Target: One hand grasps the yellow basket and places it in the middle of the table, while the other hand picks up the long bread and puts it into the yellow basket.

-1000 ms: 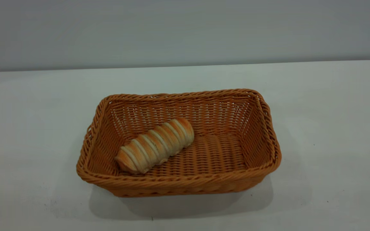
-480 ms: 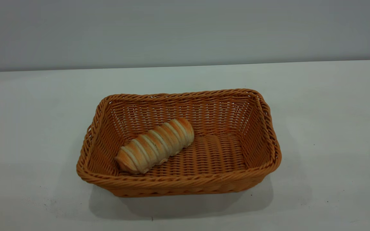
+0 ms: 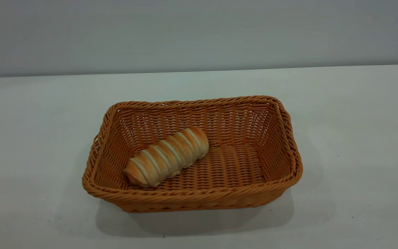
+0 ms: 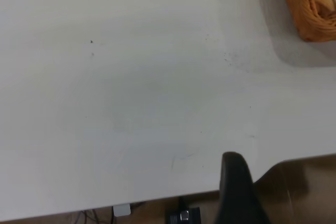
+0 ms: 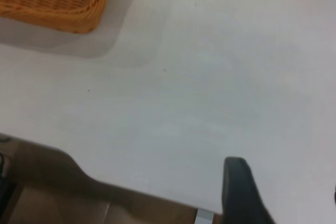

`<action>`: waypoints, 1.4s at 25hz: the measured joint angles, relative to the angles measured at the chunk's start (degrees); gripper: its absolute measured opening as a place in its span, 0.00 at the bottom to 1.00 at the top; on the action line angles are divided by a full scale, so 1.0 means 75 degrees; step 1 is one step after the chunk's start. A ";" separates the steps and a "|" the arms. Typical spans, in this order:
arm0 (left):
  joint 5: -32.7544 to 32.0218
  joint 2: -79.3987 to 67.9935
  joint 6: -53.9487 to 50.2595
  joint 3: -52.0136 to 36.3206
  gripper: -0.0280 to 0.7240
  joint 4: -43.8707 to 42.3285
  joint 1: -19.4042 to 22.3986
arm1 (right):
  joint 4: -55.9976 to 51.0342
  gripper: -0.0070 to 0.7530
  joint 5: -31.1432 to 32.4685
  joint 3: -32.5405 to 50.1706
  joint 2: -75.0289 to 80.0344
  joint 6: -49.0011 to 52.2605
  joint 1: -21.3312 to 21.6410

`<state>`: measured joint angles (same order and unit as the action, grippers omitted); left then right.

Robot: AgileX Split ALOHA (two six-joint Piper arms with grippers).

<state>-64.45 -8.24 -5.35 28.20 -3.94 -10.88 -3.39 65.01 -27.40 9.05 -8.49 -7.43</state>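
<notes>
Neither gripper appears in the exterior view. Only one dark finger of the left gripper [image 4: 239, 192] and one of the right gripper [image 5: 241, 192] shows, each above the table [image 3: 351, 114] edge, well apart from the yellow basket [image 3: 199, 199]; I cannot tell if they are spread. Long bread [image 3: 167, 157] lies diagonally inside the basket, mid-table.

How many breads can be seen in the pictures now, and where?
1. The long bread lies inside the yellow basket, on its floor toward the left end, at a slant. The basket stands on the table. Nothing seems hidden beneath it.
</notes>
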 joint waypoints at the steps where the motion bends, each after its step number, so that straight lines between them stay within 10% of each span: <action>1: 0.0000 0.0000 0.0000 0.0000 0.71 0.0000 0.0000 | 0.0000 0.62 0.0000 0.0000 0.0000 0.0000 0.0000; 15: -0.0059 0.1092 -0.0009 -0.0008 0.71 0.0000 0.1357 | -0.0008 0.62 0.0009 0.0000 -0.1339 0.0000 0.0316; 35: -0.0114 0.1271 -0.0009 -0.0008 0.71 0.0000 0.1368 | -0.0008 0.62 0.0009 0.0000 -0.1347 0.0006 0.0316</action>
<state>-65.30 1.29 -5.42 28.14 -3.94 -0.61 -3.45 65.07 -27.40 -1.06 -8.44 -5.06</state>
